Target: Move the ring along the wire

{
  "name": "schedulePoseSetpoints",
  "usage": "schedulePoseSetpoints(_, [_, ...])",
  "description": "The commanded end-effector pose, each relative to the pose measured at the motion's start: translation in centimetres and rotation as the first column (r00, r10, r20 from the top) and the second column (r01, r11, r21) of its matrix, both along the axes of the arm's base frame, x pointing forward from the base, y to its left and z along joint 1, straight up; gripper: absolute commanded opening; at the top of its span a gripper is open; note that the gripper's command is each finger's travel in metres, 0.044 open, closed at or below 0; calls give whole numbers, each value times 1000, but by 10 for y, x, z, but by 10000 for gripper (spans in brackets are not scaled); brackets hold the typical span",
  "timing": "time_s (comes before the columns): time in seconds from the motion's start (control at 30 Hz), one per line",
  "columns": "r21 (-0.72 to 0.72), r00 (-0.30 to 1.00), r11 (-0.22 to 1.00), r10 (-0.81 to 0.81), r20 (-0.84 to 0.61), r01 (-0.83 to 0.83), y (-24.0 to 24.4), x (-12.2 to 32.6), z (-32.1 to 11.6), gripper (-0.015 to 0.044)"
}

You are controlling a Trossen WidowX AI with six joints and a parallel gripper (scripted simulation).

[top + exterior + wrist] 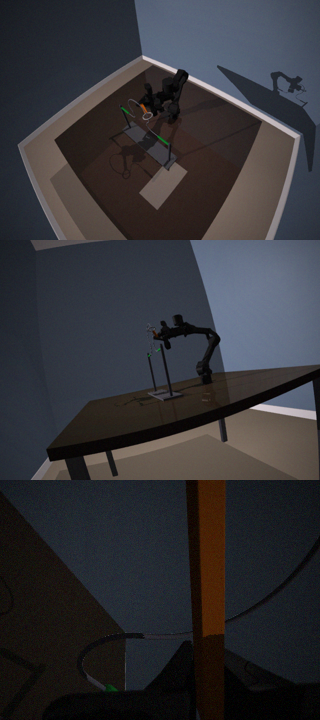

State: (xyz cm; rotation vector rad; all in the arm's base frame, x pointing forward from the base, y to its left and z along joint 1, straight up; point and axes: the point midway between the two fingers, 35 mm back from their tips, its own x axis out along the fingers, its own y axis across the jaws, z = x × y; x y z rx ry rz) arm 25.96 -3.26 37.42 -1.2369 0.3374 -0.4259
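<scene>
One nearly closed claw (141, 104) (155, 337) (196, 647) grips the orange handle (143, 108) (155, 333) (212, 590), its arm (168, 94) (197, 329) arching above the table (206, 165) (124, 420).

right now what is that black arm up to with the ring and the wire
The black robot arm's gripper is closed on the orange handle of a pale round ring. The ring is up around the thin grey bent wire, between the green parts at the two dark posts, so it isn't hanging at either end.
</scene>
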Motion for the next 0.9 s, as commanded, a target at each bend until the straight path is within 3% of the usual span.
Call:
schedulePoseSetpoints(0.0, [-54,1000,999,-5,-2,5,-1,-1,0,-150])
schedulePoseSetpoints(0.87, [-395,1000,919,-11,-6,8,-3,-1,14,-150])
